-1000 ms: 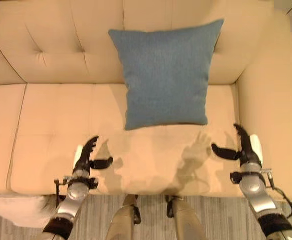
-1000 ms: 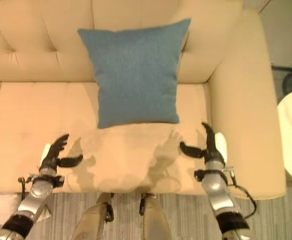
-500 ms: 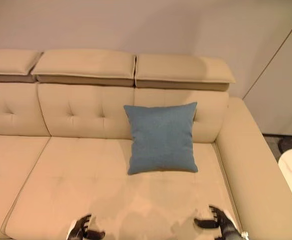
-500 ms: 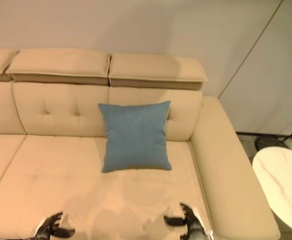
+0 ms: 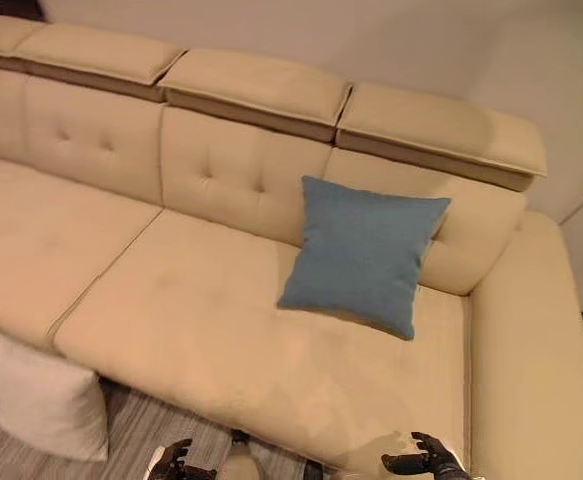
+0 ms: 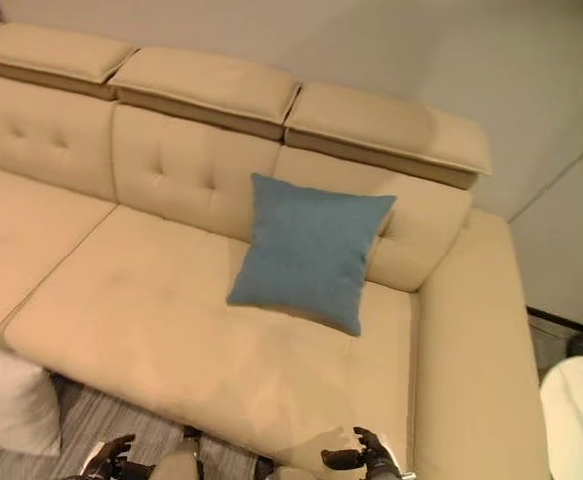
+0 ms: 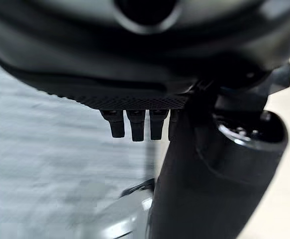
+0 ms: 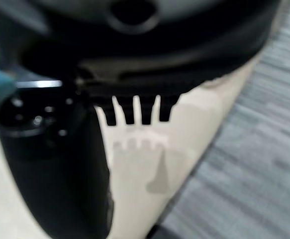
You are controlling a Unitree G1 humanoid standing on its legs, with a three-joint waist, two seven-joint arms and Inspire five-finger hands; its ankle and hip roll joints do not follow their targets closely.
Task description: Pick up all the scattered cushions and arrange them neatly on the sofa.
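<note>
blue cushion (image 5: 363,252) propped against sofa (image 5: 191,310) backrest, near its right end | white cushion (image 5: 43,397) on floor at sofa's front edge | left hand (image 5: 170,463), right hand (image 5: 423,460) fingers relaxed, empty | risk: one-handed pinch lets the soft cushion sag, slip

A square blue cushion (image 5: 364,252) stands tilted against the backrest of the beige sofa (image 5: 181,320), toward its right end. A white cushion (image 5: 43,402) sits on the floor to my left, leaning against the sofa's front.
</note>
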